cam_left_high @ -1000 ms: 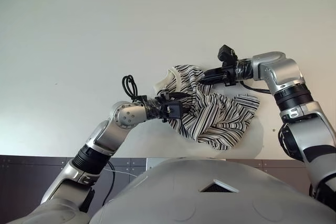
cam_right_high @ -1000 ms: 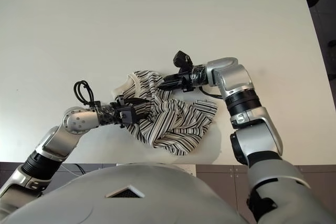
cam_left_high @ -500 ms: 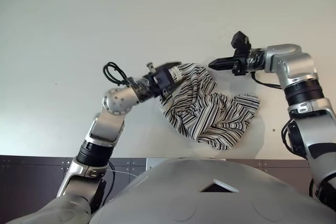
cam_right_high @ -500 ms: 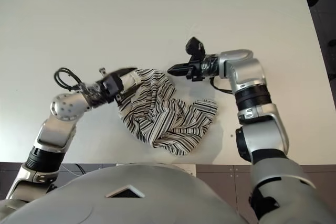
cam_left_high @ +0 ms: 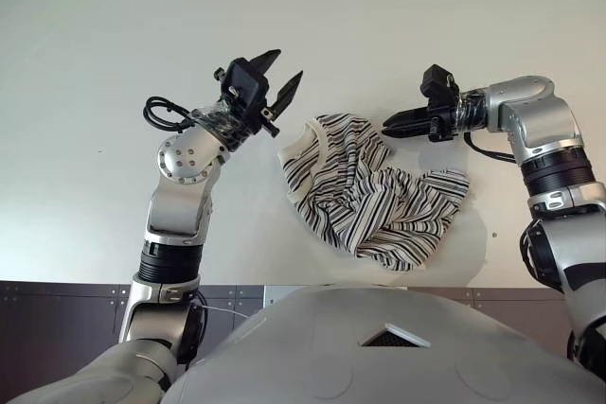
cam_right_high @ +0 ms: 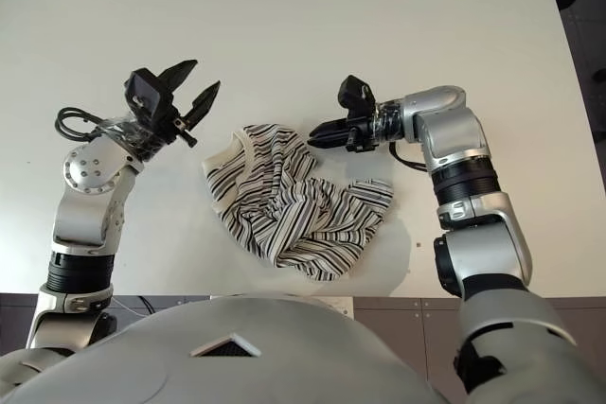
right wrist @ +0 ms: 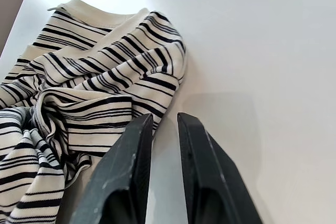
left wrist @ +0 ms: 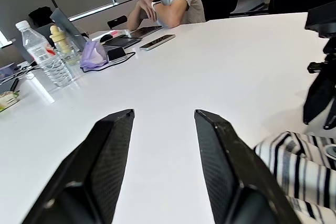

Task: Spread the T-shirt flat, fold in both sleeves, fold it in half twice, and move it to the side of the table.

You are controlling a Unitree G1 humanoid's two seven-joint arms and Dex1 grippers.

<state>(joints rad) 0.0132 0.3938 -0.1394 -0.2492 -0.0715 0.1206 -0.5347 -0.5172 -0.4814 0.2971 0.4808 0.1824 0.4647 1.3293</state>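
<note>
The black-and-white striped T-shirt (cam_left_high: 369,191) lies crumpled in a heap on the white table (cam_left_high: 142,26), its cream collar on the left side of the heap. My left gripper (cam_left_high: 284,68) is raised off the table to the left of the collar, fingers spread wide open and holding nothing. In the left wrist view its fingers (left wrist: 118,129) frame bare table, with a corner of the shirt (left wrist: 299,156) beside them. My right gripper (cam_left_high: 388,125) hovers just beyond the shirt's far right part, fingers nearly together with a thin slit and nothing between them. Below it lies bare table.
Far across the table stand a water bottle (left wrist: 44,56), a purple pouch (left wrist: 94,56) and phones (left wrist: 157,41), in front of a seated person. The table's near edge (cam_left_high: 76,279) runs close below the shirt and its right edge (cam_right_high: 568,44) lies beyond my right arm.
My left gripper let go of the collar, opened wide and lifted away to the left. My right gripper drew back off the shirt. The shirt stayed in a heap.
</note>
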